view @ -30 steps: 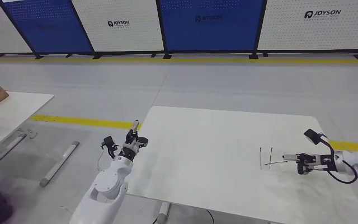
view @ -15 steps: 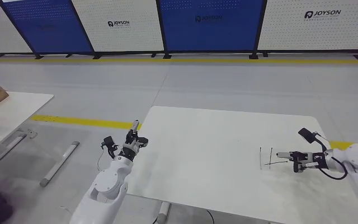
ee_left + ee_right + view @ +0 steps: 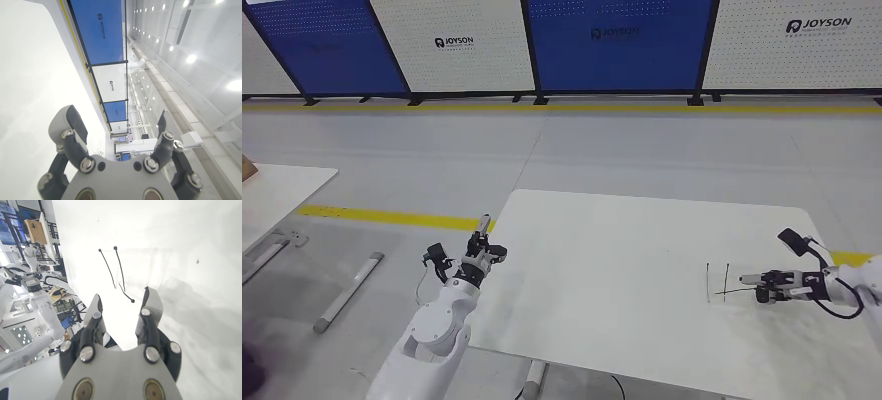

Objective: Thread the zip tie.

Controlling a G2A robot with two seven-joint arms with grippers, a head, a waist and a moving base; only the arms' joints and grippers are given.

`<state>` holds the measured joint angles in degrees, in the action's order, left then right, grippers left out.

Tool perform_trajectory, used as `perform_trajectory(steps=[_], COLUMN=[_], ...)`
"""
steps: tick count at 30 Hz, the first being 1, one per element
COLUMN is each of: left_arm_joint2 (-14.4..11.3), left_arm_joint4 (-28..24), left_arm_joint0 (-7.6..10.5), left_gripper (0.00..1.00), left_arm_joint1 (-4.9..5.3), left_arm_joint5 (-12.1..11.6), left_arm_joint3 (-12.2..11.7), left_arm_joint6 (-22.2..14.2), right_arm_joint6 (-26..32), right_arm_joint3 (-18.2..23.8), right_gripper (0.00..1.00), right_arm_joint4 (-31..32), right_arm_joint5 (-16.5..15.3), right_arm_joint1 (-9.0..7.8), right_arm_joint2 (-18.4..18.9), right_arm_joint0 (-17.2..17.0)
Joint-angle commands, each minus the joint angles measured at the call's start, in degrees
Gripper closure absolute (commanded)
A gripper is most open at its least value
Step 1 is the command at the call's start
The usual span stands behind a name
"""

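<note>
Up close, the right gripper [image 3: 122, 296] stands released, its two fingers spread with nothing between them, each a pale metal shell with a ribbed black pad on its inner face and black links fixed by round silver bolts. Just past its fingertips lies the nearest zip tie [image 3: 125, 294], a thin black plastic strip, slightly bent, with its small square head towards the gripper. Its tail runs close to the tail of the second zip tie [image 3: 119, 266]; whether the two touch is hard to tell. That one lies nearly straight, and beside it, apart, lies the third zip tie [image 3: 107, 265], gently curved, both with their heads at the far end. All three lie flat on the smooth white table [image 3: 170, 237], which also bears a small dark speck [image 3: 197, 261]. From above, the right gripper [image 3: 748, 281] sits low at the table's right side, and the ties show as hair-thin dark lines, two of them with heads visible as small dark dots at their far ends. Well apart from them, the left gripper [image 3: 119, 121] is likewise released and empty, its textured black pads facing each other; in the top view the left gripper [image 3: 482, 240] points upward beside the table's left edge. Behind the table [image 3: 642, 250] stand blue and white perforated panels [image 3: 622, 45], a yellow floor line [image 3: 392, 217] runs past, and a second white table [image 3: 282, 190] is cut off at the left.
</note>
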<state>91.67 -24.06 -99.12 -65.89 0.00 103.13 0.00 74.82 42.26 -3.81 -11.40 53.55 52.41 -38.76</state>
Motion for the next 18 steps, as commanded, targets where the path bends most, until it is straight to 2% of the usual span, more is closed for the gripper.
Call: perform_trajectory(steps=[1,18], left_arm_joint2=[0.00,0.00], left_arm_joint4=[0.00,0.00], left_arm_joint0=[0.00,0.00], left_gripper=[0.00,0.00], left_arm_joint1=[0.00,0.00], left_arm_joint5=[0.00,0.00], left_arm_joint3=[0.00,0.00], left_arm_joint6=[0.00,0.00], right_arm_joint6=[-0.02,1.00], right_arm_joint3=[-0.65,-5.05], right_gripper=[0.55,0.70], right_arm_joint4=[-0.31,-1.03], right_arm_joint5=[0.33,-0.39], right_arm_joint1=[0.17,1.22], right_arm_joint2=[-0.06,-0.43], right_arm_joint0=[0.18,1.81])
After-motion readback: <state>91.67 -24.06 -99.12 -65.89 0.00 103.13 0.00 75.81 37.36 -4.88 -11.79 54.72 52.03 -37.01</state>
